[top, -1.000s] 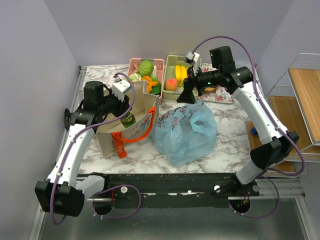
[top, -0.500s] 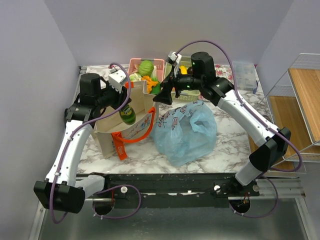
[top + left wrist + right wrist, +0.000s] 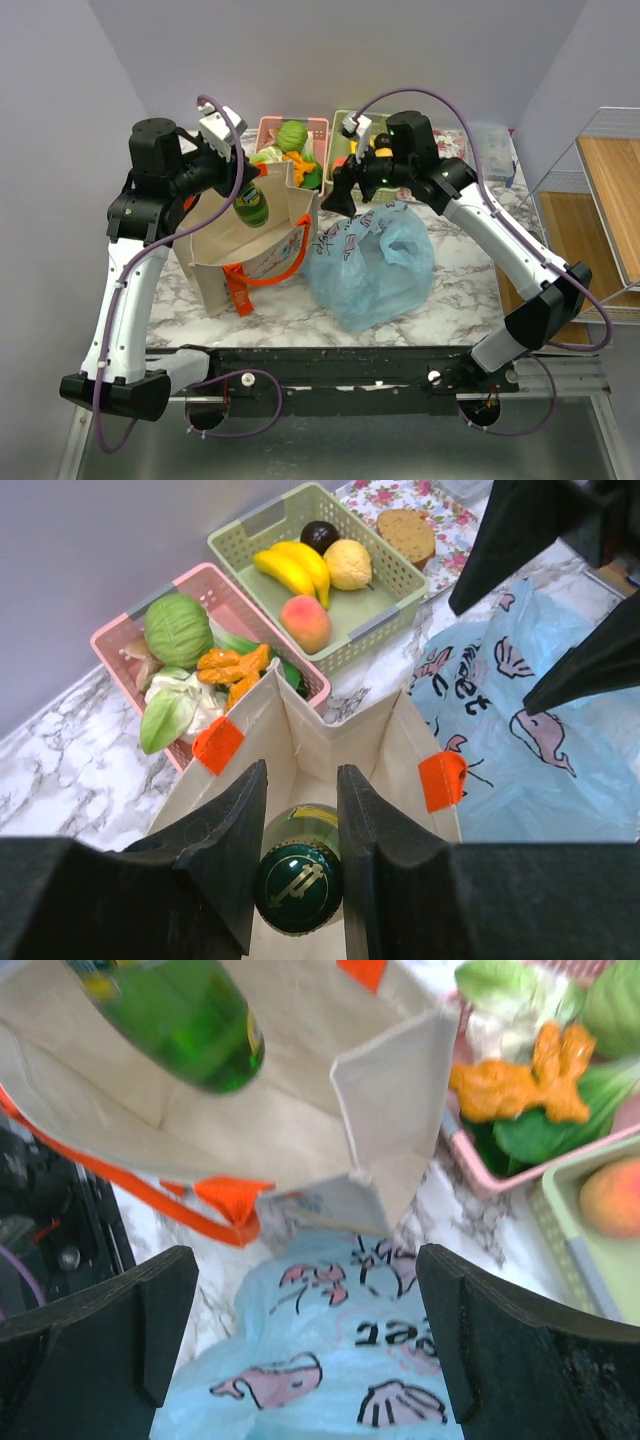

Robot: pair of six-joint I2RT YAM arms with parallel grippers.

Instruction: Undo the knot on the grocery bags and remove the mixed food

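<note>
Our left gripper [image 3: 300, 780] clamped the green bottle [image 3: 298, 885] over the tote [image 3: 215, 250], apparently out of the way, while our right gripper [image 3: 305, 1260] hung wide open above the grocery bag [image 3: 375, 265] on the surface [image 3: 455, 300] alongside.

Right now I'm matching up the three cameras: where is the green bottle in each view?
Top external: green bottle left of centre, tilted over the opening of the tote.
Left wrist: bottom centre, cap towards the camera, gripped by the left gripper.
Right wrist: top left, blurred, over the tote's inside.
Shared landmark: the tote, beige with orange handles.
</note>
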